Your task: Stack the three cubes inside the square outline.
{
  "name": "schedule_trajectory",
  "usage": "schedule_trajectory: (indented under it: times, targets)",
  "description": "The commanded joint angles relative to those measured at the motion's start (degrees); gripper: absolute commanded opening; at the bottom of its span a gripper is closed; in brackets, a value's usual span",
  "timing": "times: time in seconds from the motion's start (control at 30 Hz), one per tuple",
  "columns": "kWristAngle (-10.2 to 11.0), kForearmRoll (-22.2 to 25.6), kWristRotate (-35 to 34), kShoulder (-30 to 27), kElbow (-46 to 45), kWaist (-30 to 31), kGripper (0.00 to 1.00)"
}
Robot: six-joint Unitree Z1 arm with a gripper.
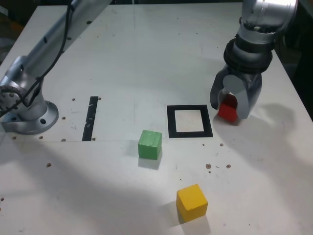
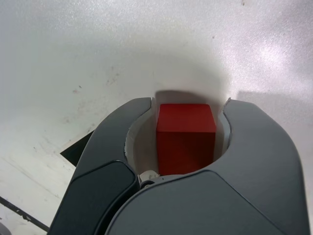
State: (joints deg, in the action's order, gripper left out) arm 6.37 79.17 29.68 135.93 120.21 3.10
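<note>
Red cube [image 1: 227, 112] sits just off the square outline [image 1: 212, 128], exterior view's right side. Gripper [image 2: 190, 99] straddles it, jaws apart, slim gaps visible. Probably light, stiff, matte; pinch opposite flat faces, centred.

Red cube [image 2: 186, 139], one, between tool's [image 2: 190, 102] curved grey jaws.
Bench [image 2: 146, 44]: pale, scuffed; dark tape corner [image 2: 77, 148] partly hidden beside one jaw.
</note>
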Motion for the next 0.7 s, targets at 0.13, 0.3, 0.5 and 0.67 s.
schedule_trajectory:
  times: [0.13,0.3,0.5,0.67]
  targets:
    - [0.57,1.93,-2.46,-3.01,-0.16,0.06,0.13]
    - [3.46,1.97,-10.11,-8.7,-5.5,0.05,0.13]
    - [2.83,-5.69,-20.81,-16.33,-19.96,0.06,0.13]
    - [0.77,-12.25,-24.49,-19.69,-28.69,-0.16,0.13]
